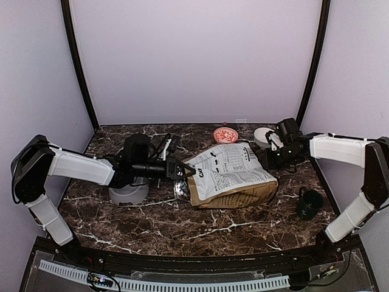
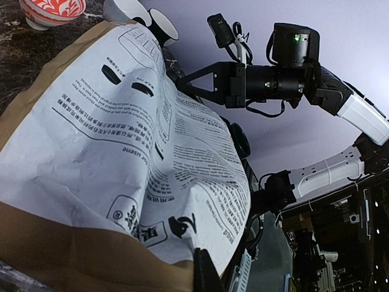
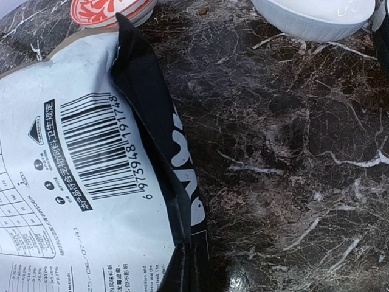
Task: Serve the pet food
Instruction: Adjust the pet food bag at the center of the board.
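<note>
Bag (image 1: 234, 176): a large brown paper sack with a white printed panel. It lies flat on its side in the middle of the table (image 1: 152, 225).
Left gripper (image 1: 181, 170): at the bag's left end. Its fingers are clenched on the brown edge there. In the left wrist view one dark finger (image 2: 203, 274) lies over that edge, and the bag fills most of that view.
Right gripper (image 1: 271, 157): at the bag's far right corner. Its fingers are pinched together on the black side fold. In the right wrist view that fold runs down beside the barcode to the bottom edge.
Pet food (image 3: 202, 11): only one small reddish-brown bit shows. It lies on the table just past the bag's far edge, between the two bowls. What is inside the bag is hidden.
Red bowl (image 1: 226, 134): red and white patterned. It stands just behind the bag's far edge, close to the black fold.
White bowl (image 1: 264, 137): behind the bag's far right corner, near the right gripper and apart from the bag.
Grey dish (image 1: 129, 194): left of the bag, under the left arm and clear of the bag.
Dark cup (image 1: 310, 205): right of the bag's near corner, upright and apart from it.
</note>
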`<control>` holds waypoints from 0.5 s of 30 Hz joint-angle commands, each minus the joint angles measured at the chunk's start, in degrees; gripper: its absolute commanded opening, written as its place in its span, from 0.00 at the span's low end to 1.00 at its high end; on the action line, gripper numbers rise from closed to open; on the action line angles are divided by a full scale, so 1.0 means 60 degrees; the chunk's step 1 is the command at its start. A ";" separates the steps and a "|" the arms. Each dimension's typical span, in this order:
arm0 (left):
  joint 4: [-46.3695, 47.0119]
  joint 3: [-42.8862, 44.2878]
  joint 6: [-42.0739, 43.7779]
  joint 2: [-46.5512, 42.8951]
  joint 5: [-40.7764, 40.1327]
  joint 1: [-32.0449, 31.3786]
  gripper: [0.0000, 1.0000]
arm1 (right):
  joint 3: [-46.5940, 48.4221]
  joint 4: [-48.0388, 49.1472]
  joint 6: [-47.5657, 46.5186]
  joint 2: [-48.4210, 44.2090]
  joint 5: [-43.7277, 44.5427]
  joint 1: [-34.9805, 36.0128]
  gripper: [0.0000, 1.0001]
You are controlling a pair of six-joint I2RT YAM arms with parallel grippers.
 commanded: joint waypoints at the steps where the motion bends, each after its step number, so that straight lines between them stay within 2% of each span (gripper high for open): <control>1: 0.0270 0.0452 0.0414 -0.0374 0.0022 0.0100 0.02 | -0.0251 0.0059 -0.0068 0.0089 0.0919 -0.0207 0.00; 15: -0.0519 0.0699 0.0634 -0.0118 0.0012 0.0104 0.06 | -0.0360 0.0229 -0.0052 -0.0151 0.1058 -0.0211 0.00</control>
